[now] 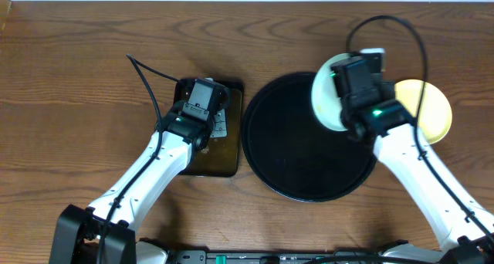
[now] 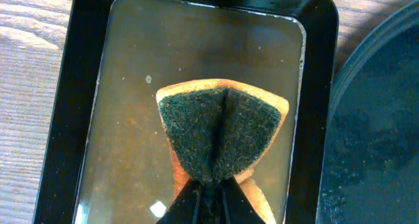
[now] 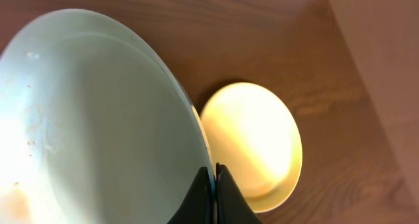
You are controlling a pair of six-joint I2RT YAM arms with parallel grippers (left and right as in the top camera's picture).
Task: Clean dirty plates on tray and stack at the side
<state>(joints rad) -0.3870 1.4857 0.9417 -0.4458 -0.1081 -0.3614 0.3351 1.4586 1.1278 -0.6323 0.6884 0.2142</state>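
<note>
- The left claw (image 2: 209, 190) is hanging over the small rectangular tray (image 2: 62, 132). Its jaws are pinching the one sponge (image 2: 219, 129), which is folding into a V with its dark green scrubbing side facing up.
- Below and ahead of that claw, the small tray is holding a shallow pool of murky brown water (image 2: 163, 47). The sponge's orange edge is showing around the green.
- Just right of the left claw, the one round black tray (image 1: 301, 160) is sitting on the wooden table (image 1: 77, 55). Its rim is lying close beside the small tray's.
- The right claw (image 3: 213, 185) is hovering over the round tray's far right rim. Its jaws are pressed thin on the edge of a mint plate (image 3: 98, 119).
- That plate is tilting up on its edge to the claw's left, with a few orange-brown specks showing near its far side.
- To the right of that claw, a yellow plate (image 3: 252, 139) is lying flat on the table, outside the round tray. From overhead, the right arm is covering part of it.
- I am counting two plates in sight, one mint and one yellow.
</note>
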